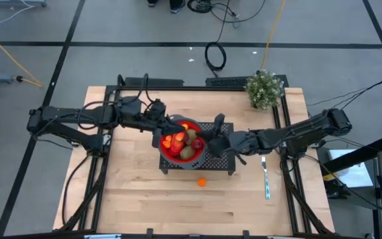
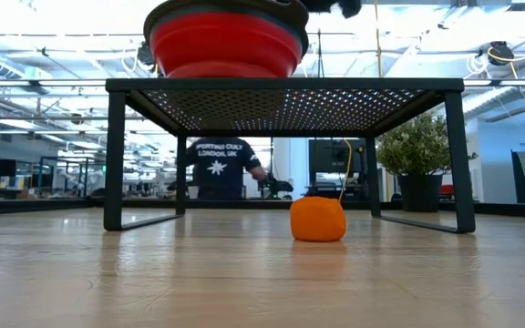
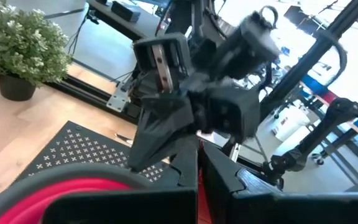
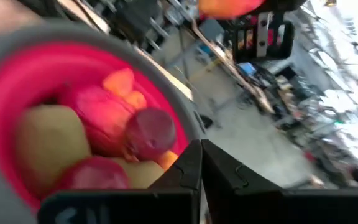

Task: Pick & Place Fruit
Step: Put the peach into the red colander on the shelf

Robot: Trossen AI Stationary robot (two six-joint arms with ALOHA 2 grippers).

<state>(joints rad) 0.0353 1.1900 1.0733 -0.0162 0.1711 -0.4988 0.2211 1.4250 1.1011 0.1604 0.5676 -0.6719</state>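
Observation:
A red bowl with a grey rim stands on a black perforated stand. It holds several fruit pieces: brown ovals, orange ones and dark red ones. One orange ball rests on the table in front of the stand. My left gripper is over the bowl's far left rim, shut on an orange piece. My right gripper is shut at the bowl's right rim; I cannot tell whether it touches it. My left gripper pinches an orange fruit piece between its two fingers, coming level from the table's left. The piece is lifted clear above the bowl's far rim. Its own wrist view shows only a red-orange sliver between the fingers, so the part held cannot be told.
A leafy potted plant stands at the table's far right corner. A thin pale-handled utensil lies right of the stand. A person in a dark shirt is in the room beyond the table. Bare wood lies toward the near edge.

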